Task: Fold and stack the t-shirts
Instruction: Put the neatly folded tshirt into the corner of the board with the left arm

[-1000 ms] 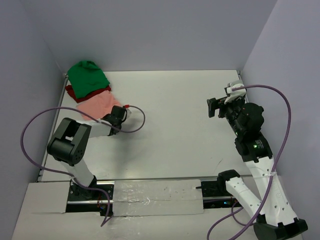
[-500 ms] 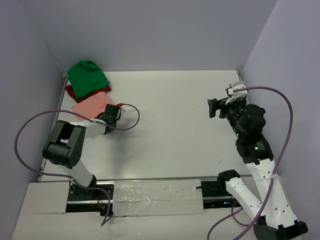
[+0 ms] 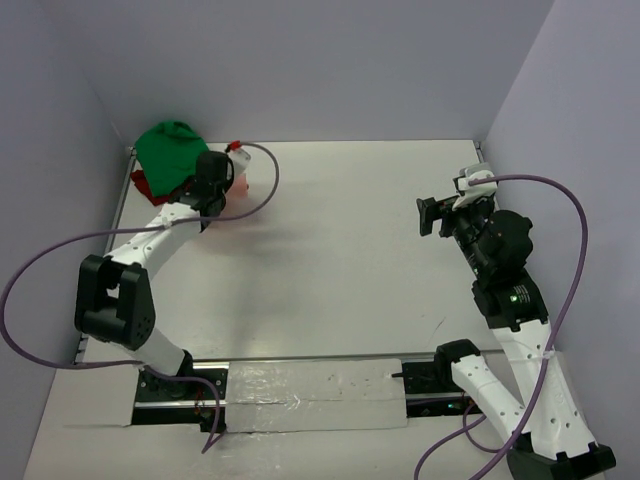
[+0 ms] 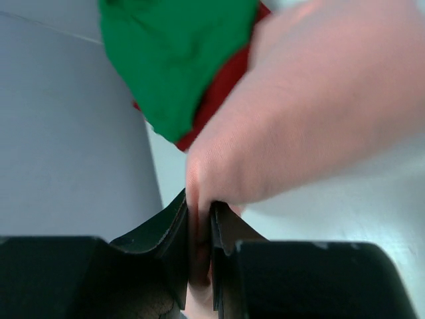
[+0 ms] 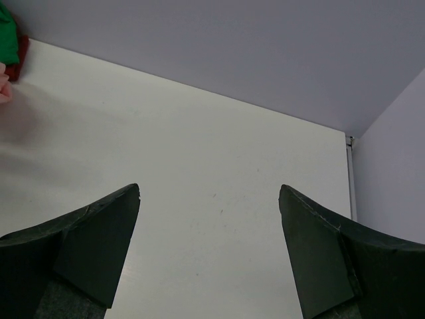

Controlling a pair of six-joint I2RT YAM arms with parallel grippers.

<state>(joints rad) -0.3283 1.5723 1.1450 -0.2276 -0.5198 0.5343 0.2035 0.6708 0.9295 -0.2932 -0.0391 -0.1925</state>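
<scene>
Clamped tight in the left end effector (image 4: 199, 222): a pinched fold of the salmon-pink t-shirt (image 4: 319, 106), apparently carried clear of the desk (image 3: 350, 250), just beside the green t-shirt (image 4: 179, 53). Directly under the green t-shirt and touching it: the dark red t-shirt (image 4: 219, 86), visible only as an edge. Well apart from the green t-shirt, across the desk: the right end effector (image 5: 209, 193), spread wide and grasping nothing.

Probably the stacking step, with the pink bundle headed for the top of the green t-shirt. To do it well:

- Bring the bundle fully over the green t-shirt before lowering; avoid setting it down short, half on the green t-shirt and half beside it.
- Centre the bundle on the green t-shirt so that the edges line up as closely as soft cloth allows.
- Come down from above rather than sliding in from the side, to avoid pushing the green t-shirt off the dark red one beneath it.
- Hold the clamp shut until the cloth's weight rests on the green t-shirt, then let go.
- Lift straight up from the green t-shirt afterwards, so no fold snags and unrolls.
- Mind the walls just behind the green t-shirt.

Cannot tell how neat the pink fold is: too blurred in the wrist view and mostly hidden from above.
</scene>
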